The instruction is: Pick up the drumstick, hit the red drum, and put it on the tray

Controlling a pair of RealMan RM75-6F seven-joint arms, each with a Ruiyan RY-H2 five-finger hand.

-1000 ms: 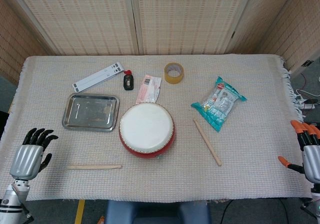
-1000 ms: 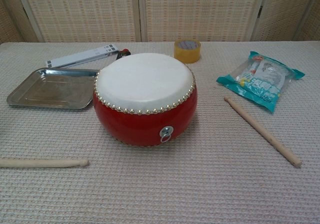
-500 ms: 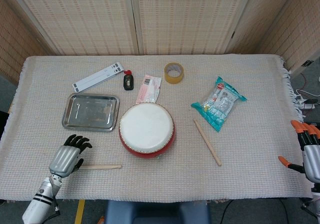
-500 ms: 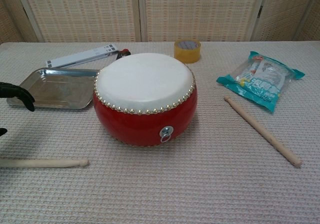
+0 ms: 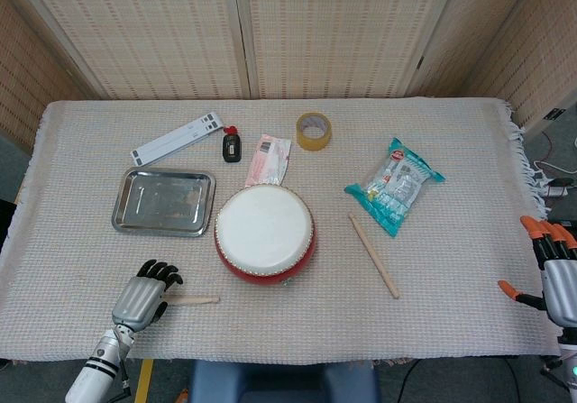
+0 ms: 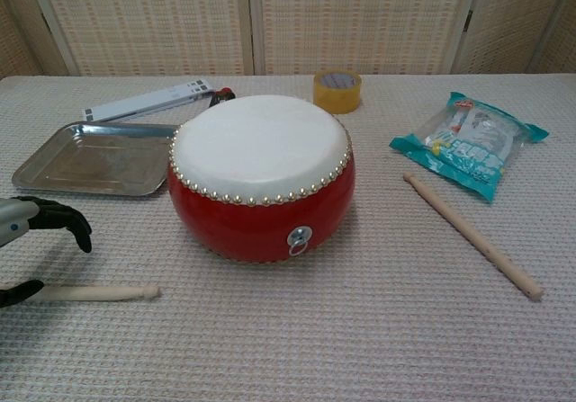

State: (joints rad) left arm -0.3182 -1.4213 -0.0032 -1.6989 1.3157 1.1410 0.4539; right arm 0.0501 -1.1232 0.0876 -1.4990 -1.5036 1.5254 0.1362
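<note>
because the near drumstick (image 5: pixel 191 300) lies flat on the tabletop (image 5: pixel 451 268) with its long axis running from 9 to 3 o'clock, the coming grasp depends on the left robot hand (image 5: pixel 144 297) closing across that axis. this robot hand hovers over the stick's 9 o'clock end, fingers spread with a gap between thumb and fingers, holding nothing; in the chest view the thumb overlaps the stick, and contact cannot be told. the rest of the stick runs toward 3 o'clock from the hand, below the red drum (image 5: pixel 265 233). the tray (image 5: pixel 163 202) sits at 12 o'clock. the right robot hand (image 5: pixel 554 272), also empty and apart, waits far off at 3 o'clock.
</note>
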